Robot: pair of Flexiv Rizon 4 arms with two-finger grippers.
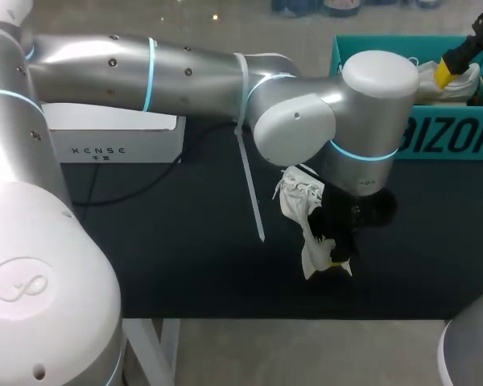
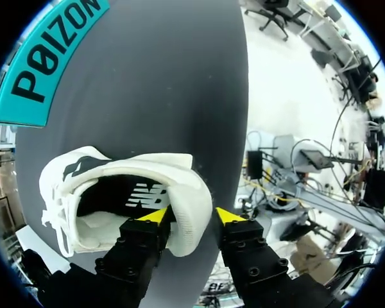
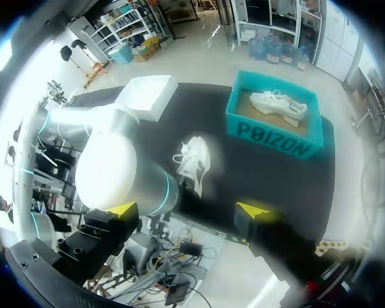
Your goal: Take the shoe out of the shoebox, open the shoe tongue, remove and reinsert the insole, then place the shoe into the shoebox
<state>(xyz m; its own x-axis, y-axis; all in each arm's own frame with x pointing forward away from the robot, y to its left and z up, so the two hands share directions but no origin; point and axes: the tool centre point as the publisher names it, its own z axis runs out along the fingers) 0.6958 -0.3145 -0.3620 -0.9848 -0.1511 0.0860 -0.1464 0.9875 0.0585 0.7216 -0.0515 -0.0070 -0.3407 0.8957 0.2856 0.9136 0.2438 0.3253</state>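
A white shoe [image 1: 304, 211] lies on the black table [image 1: 185, 241], near its front middle. My left gripper [image 1: 338, 259] comes down on its heel end. In the left wrist view one yellow tip is inside the shoe [image 2: 115, 186] and the other outside, so the left gripper [image 2: 192, 215] is shut on the heel wall. The dark insole shows inside. The teal shoebox [image 1: 447, 137] stands at the back right, and a second white shoe [image 3: 279, 106] lies in it. My right gripper [image 3: 189, 210] hangs open and empty high above the table; in the head view the right gripper [image 1: 469, 71] shows over the box.
A white box [image 1: 117, 137] sits at the back left of the table, with a dark cable [image 1: 145, 189] running in front of it. A white strap [image 1: 249, 181] hangs from my left arm. Bare black mat lies left of the shoe.
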